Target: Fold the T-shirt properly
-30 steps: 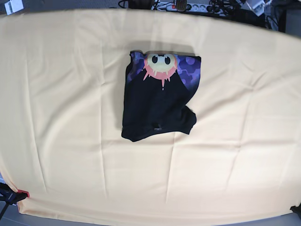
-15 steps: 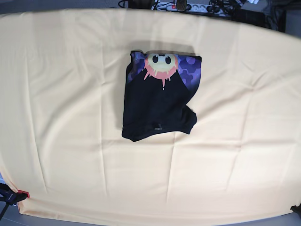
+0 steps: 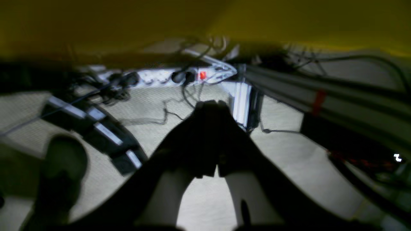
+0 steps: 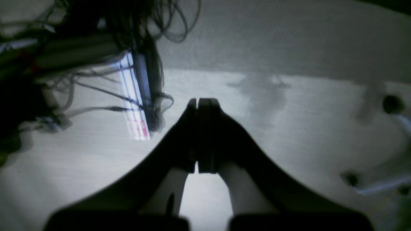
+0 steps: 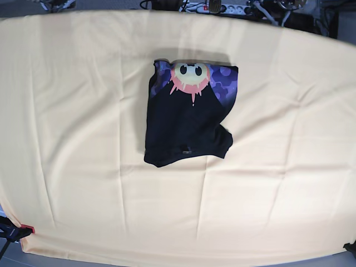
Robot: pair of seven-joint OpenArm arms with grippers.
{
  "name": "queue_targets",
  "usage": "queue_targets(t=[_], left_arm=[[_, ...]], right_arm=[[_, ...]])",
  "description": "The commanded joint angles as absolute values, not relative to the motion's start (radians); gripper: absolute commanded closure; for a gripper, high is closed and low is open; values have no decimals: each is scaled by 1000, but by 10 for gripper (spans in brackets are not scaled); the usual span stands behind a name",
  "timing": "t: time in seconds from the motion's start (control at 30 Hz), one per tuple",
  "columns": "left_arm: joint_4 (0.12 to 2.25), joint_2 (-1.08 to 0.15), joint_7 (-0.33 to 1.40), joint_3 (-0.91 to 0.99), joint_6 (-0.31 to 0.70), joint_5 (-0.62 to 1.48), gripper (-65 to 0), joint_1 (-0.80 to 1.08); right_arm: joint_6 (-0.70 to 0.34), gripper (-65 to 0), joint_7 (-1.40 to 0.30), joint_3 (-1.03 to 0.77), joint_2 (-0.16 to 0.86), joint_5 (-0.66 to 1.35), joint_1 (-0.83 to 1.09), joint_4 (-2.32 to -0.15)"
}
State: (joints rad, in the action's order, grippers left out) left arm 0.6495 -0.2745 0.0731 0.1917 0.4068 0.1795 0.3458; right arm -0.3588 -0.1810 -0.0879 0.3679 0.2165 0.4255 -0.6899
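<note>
Fingers on the left gripper are pressed together, and they have hold of nothing. The right gripper has its fingers pinched together too, with nothing in them. Both are up past the far edge of the cream tablecloth, well apart from the black T-shirt.

That T-shirt lies on the cloth, a bit above the middle in the base view. It is folded into a small bundle. The pink spiky face is on top at the far end, with purple blotches beside it. One side looks nice and straight. The side toward the left arm bends in, and a little corner pokes out low down. The near edge is wavy.

The folding looks almost done to me, so the job now may be just to tidy up or stop. To do it well, open the fingers first and come down softly by the corner that pokes out. Pinch only that bit and tuck it in slowly. Let the other gripper press lightly on the flat part, so the bundle does not slide. Don't grab the tablecloth, or it could bunch up.
</note>
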Motion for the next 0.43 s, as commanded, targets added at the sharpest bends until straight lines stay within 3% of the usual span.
queue_targets(t=[0.0,0.17,0.4], left_arm=[[646,-260,35,166,366,180,0,354],[604,-147,-7,1,171,129,0,369],[600,-37,-12,-128,89,168,0,413]], right_arm=[[-324,0,-167,-53,364,194,417,-673],[-170,0,-156,109,261,178,388,-648],[-102,0,-115,232,145,128,389,-648]])
